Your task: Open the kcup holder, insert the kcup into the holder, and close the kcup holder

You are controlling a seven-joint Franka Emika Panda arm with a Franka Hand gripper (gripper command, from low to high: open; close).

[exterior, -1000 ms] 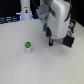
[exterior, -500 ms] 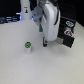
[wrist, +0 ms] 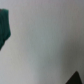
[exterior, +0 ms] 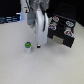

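The kcup (exterior: 28, 47) sits upright on the white table (exterior: 15, 65), just left of the gripper (exterior: 39, 46) in the exterior view, nearly level with its tips. The kcup holder (exterior: 64, 31) is off to the right. Honestly can't tell if the fingers are spread or pressed together, too blurry.

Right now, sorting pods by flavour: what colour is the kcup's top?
Green, on the kcup; clearest in the exterior view.
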